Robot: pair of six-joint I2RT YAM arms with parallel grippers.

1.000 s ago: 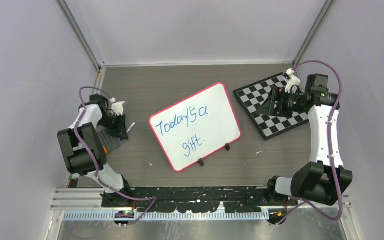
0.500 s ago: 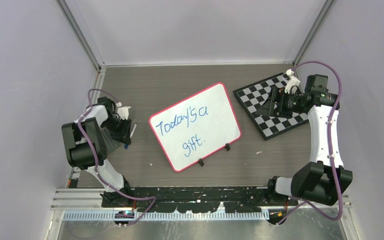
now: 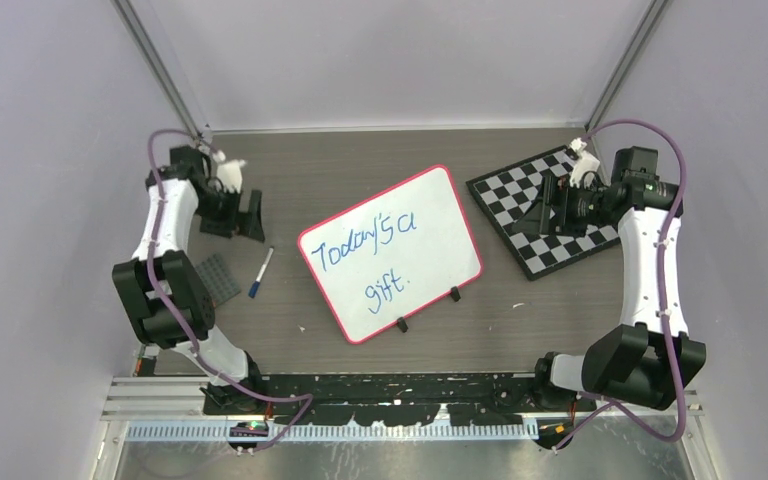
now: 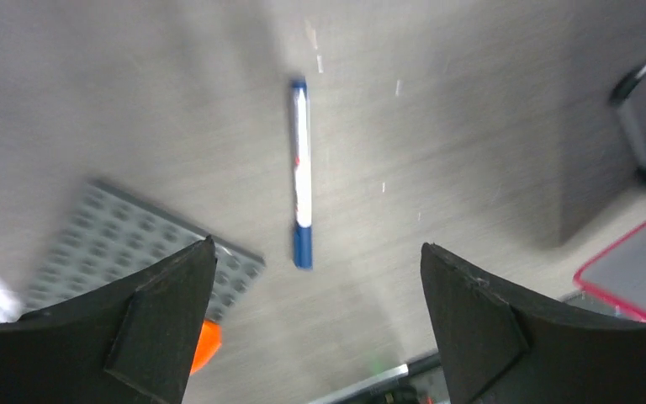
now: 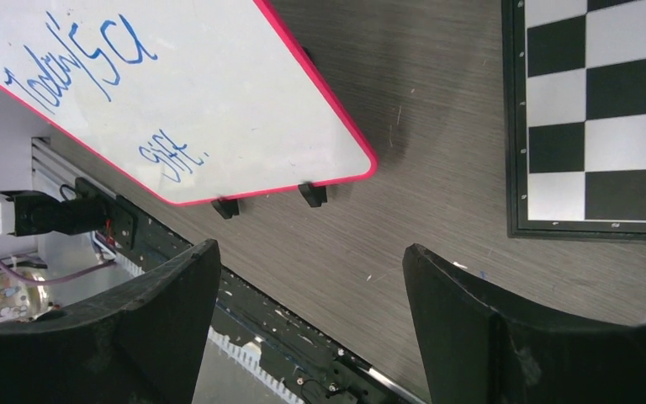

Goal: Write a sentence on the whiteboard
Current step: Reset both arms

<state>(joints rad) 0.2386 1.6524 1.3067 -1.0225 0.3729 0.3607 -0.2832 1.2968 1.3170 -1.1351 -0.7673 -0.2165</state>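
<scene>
whiteboard (image 3: 390, 254) reads "today's a gift." in blue ink. blue marker (image 4: 301, 185) lies beside it, label blurred, perhaps red print. left gripper (image 4: 315, 248) jaws apart, empty; right gripper (image 5: 309, 247) likewise.

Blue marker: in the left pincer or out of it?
Out. The blue marker lies flat on the table; the left pincer is open with nothing between its fingers.

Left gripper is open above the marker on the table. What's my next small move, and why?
Probably pull the left gripper toward its base rather than regrasp. The whiteboard reads "Today's a gift." with a full stop, so the sentence looks complete. The marker lies free beside the grey studded plate, and the gripper is open and empty.
</scene>
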